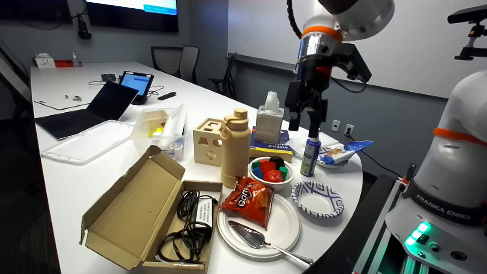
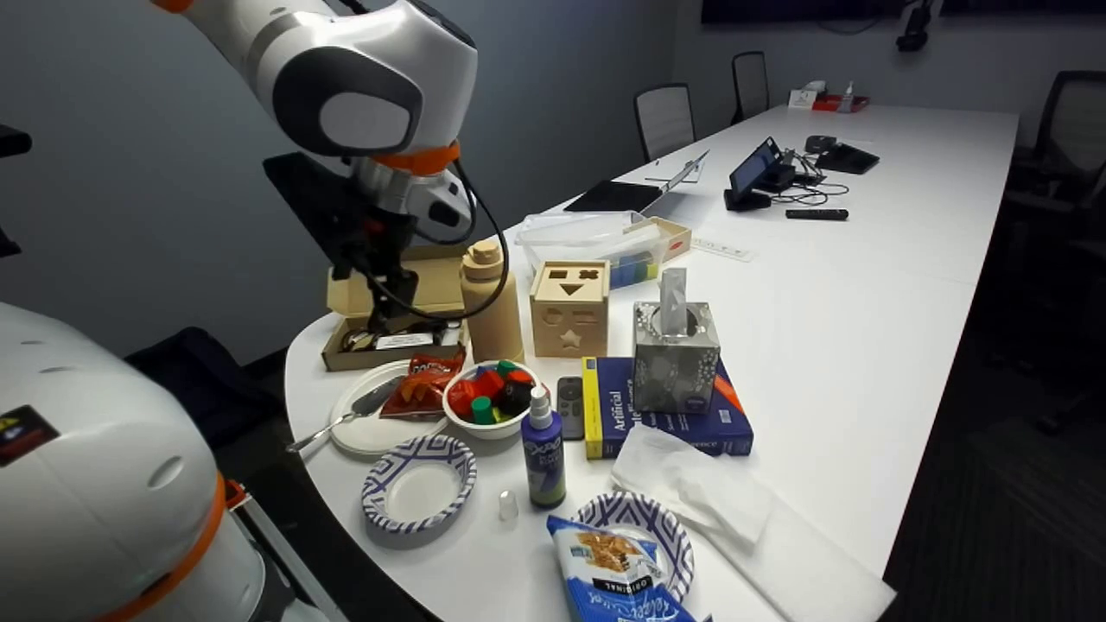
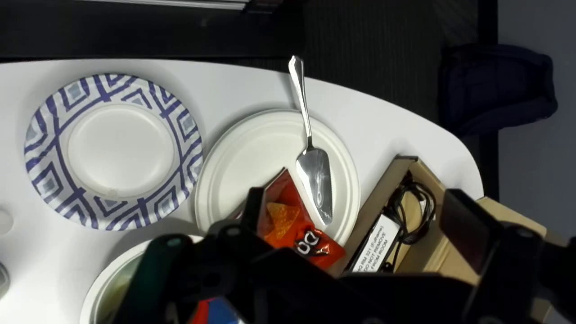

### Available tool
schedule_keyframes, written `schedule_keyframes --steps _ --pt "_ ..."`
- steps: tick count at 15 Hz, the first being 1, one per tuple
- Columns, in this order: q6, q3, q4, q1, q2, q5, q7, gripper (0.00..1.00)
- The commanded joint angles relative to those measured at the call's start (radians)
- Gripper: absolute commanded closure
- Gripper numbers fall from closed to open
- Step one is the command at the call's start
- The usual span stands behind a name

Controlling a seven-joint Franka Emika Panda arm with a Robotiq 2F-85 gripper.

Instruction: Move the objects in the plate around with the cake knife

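Pincer [image 3: 355, 204] wide, one cake knife [image 3: 316, 173], one chip bag [image 3: 300, 227] on the white plate [image 3: 249, 155].

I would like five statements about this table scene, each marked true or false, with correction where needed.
1. The cake knife rests on the white plate. True.
2. The whole cake knife lies inside the rim. False: the handle reaches past it.
3. The chip bag is on the same plate. True.
4. Something grips the cake knife. False: the end effector is open, holding nothing.
5. The tissue box stands on the blue book. True.
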State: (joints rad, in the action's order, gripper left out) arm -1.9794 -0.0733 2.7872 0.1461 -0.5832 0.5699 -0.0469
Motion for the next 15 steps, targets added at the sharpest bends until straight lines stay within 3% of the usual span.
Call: schedule_keyframes --steps 1,5,15 --pt "-0.091 0.026 -0.001 0.011 0.075 0.055 -0.055 0.0" --pt "-0.103 0.049 -0.006 0.021 0.156 0.114 -0.134 0.0" --pt "-0.088 0.037 -0.013 0.006 0.182 0.102 -0.134 0.0"
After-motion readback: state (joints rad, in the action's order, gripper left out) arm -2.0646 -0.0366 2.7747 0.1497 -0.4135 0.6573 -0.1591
